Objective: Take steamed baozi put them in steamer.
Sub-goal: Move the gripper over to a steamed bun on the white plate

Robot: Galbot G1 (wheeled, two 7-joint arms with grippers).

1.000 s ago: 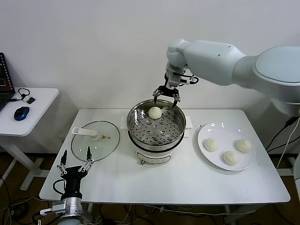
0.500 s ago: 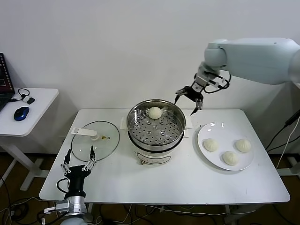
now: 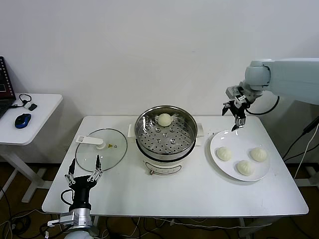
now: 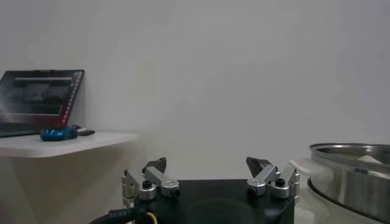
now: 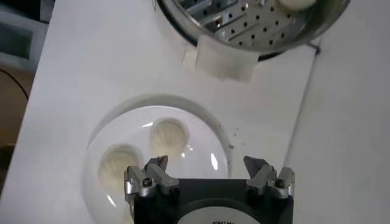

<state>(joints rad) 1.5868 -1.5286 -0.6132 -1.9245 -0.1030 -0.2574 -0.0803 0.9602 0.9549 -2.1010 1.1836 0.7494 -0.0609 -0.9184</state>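
Glass lid (image 3: 101, 149) on white table (image 3: 199, 194), white plate (image 3: 234, 172), blue mouse (image 3: 22, 120)

Lab: bare wall, laptop (image 4: 39, 100) (side desk).

Right arm stretched in from right side, wrist bent down, right gripper (image 3: 236, 113) hanging above back edge of plate (image 3: 217, 154), clear of it. Jaws spread wide, nothing between them; right wrist view shows same, both fingertips (image 5: 159, 163) well apart. Left arm parked low, way off to plate's left at counter's front corner, left gripper (image 3: 83, 167) pointing forward, fingers (image 3: 95, 166) spread, empty.
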